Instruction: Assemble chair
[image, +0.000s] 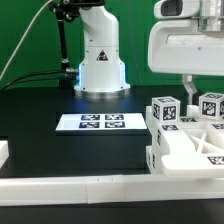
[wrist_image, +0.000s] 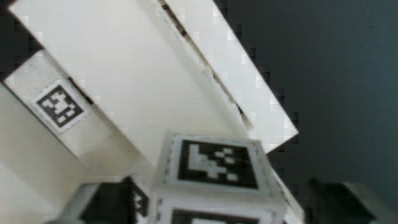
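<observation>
Exterior view: chair (image: 185, 140) partly assembled at that view's right on dark surface (image: 60, 150), tagged square blocks sitting on top of slab. End effector (image: 189, 88) just above, jaw spread unclear, nothing visibly held. Remaining bars unseen; completion uncertain.

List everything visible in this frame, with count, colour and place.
chair parts: several, white blocks with black-and-white tags, grouped at the exterior view's right on the table
marker board: one, flat white with tags, mid-table
rim wall: one, low white, along the table's near edge
table: one, black
robot base: one, white, at the back
hand: one, white, over the chair parts; open or shut is unclear
</observation>
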